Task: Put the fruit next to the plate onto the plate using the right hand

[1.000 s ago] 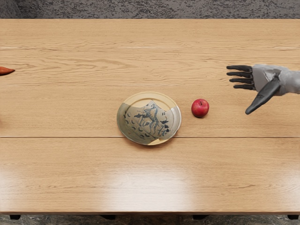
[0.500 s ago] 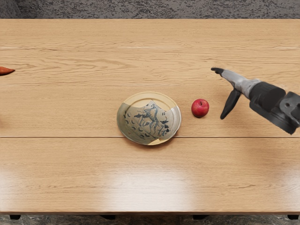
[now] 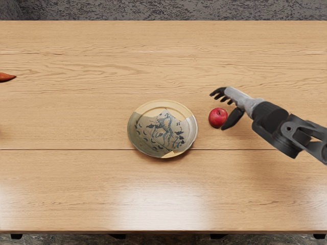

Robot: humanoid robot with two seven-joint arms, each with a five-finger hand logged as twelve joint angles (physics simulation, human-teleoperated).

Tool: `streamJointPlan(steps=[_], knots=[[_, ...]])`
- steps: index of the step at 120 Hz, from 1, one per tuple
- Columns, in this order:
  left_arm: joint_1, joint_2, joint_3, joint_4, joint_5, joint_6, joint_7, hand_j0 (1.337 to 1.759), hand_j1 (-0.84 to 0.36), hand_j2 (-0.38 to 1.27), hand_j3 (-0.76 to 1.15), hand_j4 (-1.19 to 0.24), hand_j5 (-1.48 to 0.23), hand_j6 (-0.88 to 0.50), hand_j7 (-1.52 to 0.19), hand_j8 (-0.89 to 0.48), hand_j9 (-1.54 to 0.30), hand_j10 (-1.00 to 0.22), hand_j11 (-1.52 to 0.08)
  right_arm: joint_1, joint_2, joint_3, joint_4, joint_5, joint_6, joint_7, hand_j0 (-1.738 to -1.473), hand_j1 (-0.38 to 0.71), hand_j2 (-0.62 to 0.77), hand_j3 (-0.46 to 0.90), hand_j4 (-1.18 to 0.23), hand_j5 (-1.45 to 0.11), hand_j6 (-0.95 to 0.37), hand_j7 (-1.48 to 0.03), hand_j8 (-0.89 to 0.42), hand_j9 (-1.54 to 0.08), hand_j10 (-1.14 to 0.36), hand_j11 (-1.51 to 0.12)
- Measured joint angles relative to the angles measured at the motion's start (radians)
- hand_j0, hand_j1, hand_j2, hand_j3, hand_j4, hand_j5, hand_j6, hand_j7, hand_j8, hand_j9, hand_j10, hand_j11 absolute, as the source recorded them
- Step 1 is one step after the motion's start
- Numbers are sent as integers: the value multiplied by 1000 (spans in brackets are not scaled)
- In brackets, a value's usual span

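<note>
A small red apple [image 3: 217, 117] rests on the wooden table just right of a round beige plate [image 3: 162, 128] painted with a blue figure. My right hand [image 3: 227, 106] reaches in from the right edge and hovers right beside the apple. Its dark fingers [image 3: 219, 93] are spread above the fruit's far side and the thumb [image 3: 234, 119] points down at its right side. The hand is open and holds nothing. The plate carries nothing. My left arm does not show.
A small orange-red object [image 3: 6, 77] pokes in at the far left edge of the table [image 3: 163, 194]. The table's front edge runs along the bottom of the view, its back edge along the top.
My right hand has moved left and slightly nearer, from well right of the apple to right beside it, with the forearm now reaching further into view. Apple and plate have not moved.
</note>
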Motion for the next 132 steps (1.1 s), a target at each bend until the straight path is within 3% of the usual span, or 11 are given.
streamJointPlan(steps=[49,90,132], knots=[[0,0,0,0,0,0,0,1658,335,3,0,-12,-15,-13,-15,-13,-15,-12,-15,-19,15,0,11,1,1,-10,-1658,187,-74,0,-449,-583,-451,-582,-443,-583,-449,-583],[-1,0,0,0,0,0,0,1658,335,3,0,-12,-15,-13,-15,-13,-15,-12,-15,-16,7,25,50,19,13,-30,-1657,239,183,0,-580,-764,-488,-758,-419,-767,-558,-765],[-1,0,0,0,0,0,0,1658,335,3,0,-12,-15,-13,-15,-13,-15,-12,-15,-22,-12,128,77,83,114,-32,-1656,243,274,0,-633,-860,-491,-840,-417,-864,-564,-859]])
